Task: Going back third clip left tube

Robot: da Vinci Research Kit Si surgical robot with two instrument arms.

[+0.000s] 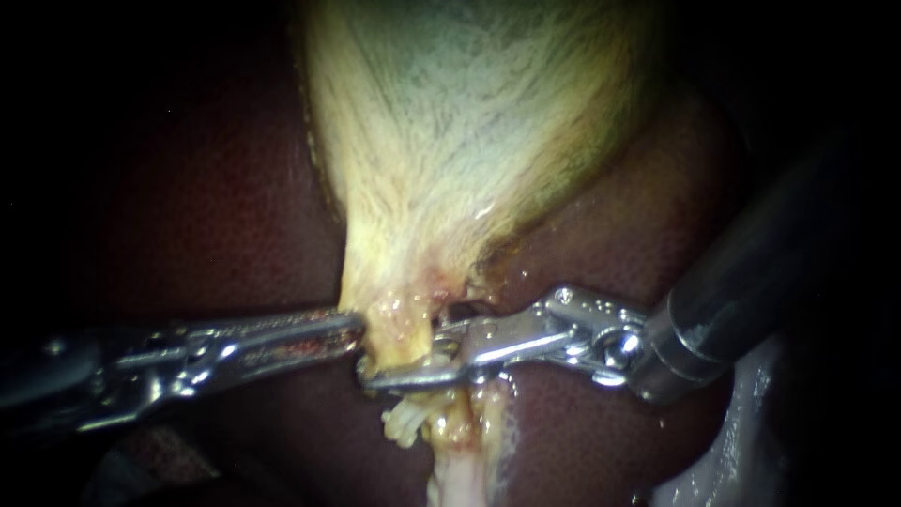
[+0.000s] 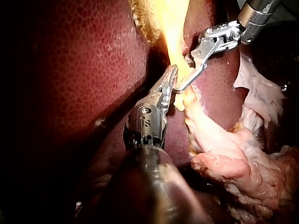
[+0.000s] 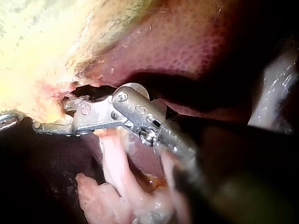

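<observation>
Nothing legible stands on the liver (image 2: 70,70) or the gallbladder (image 2: 174,23). The only markings are small stamped marks (image 2: 145,122) on the wrists of both instruments, seemingly a few characters, the left one's reading 'IS'.

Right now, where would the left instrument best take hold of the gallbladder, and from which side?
Probably its narrow neck, coming from the endoscope view's left. The gallbladder tapers there to a width small jaws could span; higher up it is broad. The left instrument lies level with that neck, tip against it, while the right instrument's open jaws straddle the tissue just below.
</observation>
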